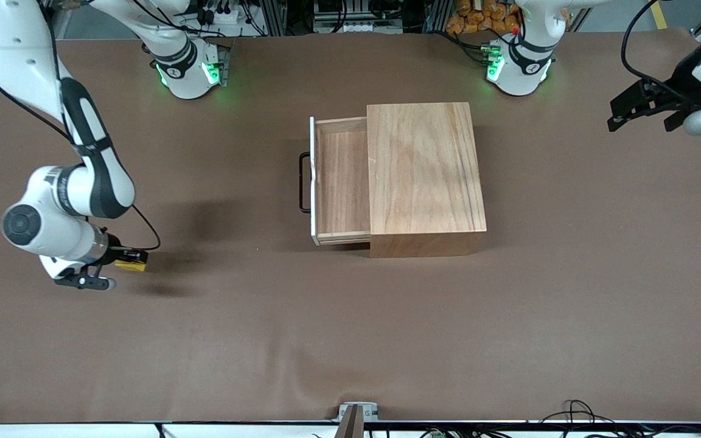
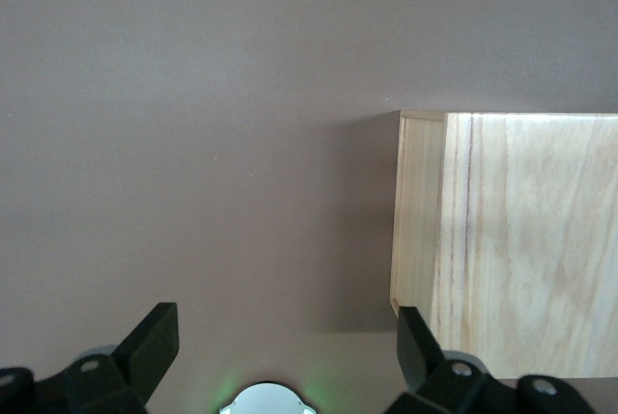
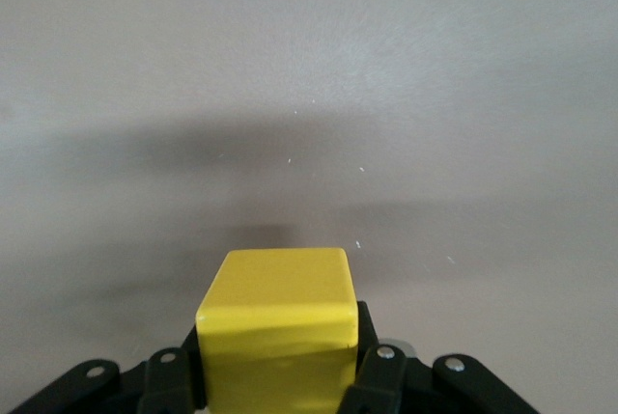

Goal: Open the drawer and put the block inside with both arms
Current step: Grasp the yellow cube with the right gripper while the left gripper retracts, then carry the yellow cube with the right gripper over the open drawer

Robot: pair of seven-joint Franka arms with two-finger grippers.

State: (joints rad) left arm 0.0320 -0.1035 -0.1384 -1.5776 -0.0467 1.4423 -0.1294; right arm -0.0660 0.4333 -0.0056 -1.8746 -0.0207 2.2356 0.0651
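The wooden cabinet [image 1: 426,176] stands mid-table. Its drawer [image 1: 341,182] is pulled open toward the right arm's end of the table; the light-wood tray is empty, with its white front edge and black wire handle [image 1: 304,182] showing. My right gripper [image 1: 128,261] is shut on the yellow block [image 1: 131,263], low over the bare table well apart from the drawer. The right wrist view shows the block [image 3: 280,322] between the fingers [image 3: 372,375]. My left gripper [image 1: 639,115] is open and empty, in the air over the left arm's end of the table. The left wrist view shows its spread fingers [image 2: 154,337] and the cabinet [image 2: 512,240].
Brown table covering [image 1: 350,334] all around. The arms' green-lit bases [image 1: 186,73] [image 1: 518,64] stand along the table edge farthest from the front camera. Cables lie at the edge nearest the front camera [image 1: 575,413].
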